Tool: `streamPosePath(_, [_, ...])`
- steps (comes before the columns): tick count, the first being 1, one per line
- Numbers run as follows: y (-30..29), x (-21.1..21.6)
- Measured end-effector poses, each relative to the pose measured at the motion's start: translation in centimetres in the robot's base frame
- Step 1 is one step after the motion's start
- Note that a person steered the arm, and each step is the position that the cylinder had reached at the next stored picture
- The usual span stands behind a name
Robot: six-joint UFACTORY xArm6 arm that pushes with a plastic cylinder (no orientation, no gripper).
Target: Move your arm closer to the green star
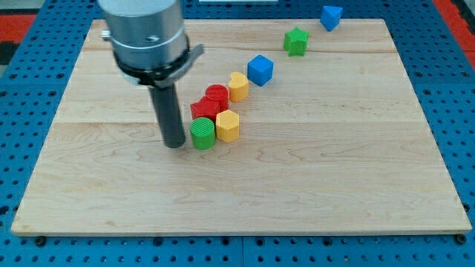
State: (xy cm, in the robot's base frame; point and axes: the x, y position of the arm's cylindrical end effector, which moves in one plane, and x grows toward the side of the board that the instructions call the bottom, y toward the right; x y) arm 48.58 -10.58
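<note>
Green star (296, 41) sat far right on the board, between blue cube (260, 70) and a far blue block (331, 16). Our tip (175, 144) rested just left of the green cylinder (202, 133), well apart from the star, so we judged the approach undone. No jaws on this rod. Wooden board (312, 185) lay on blue pegboard (30, 89).

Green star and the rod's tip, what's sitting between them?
In the camera view, a cluster lies between my tip and the green star: green cylinder, red blocks, yellow blocks, then the blue cube.
</note>
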Motion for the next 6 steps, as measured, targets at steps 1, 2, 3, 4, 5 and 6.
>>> streamPosePath(1, [-0.3, 3.6])
streamPosePath(2, [6.8, 6.1])
streamPosePath(3, [9.5, 4.4])
streamPosePath(4, [15.0, 2.6])
streamPosePath(5, [22.9, -0.2])
streamPosePath(6, [25.5, -8.5])
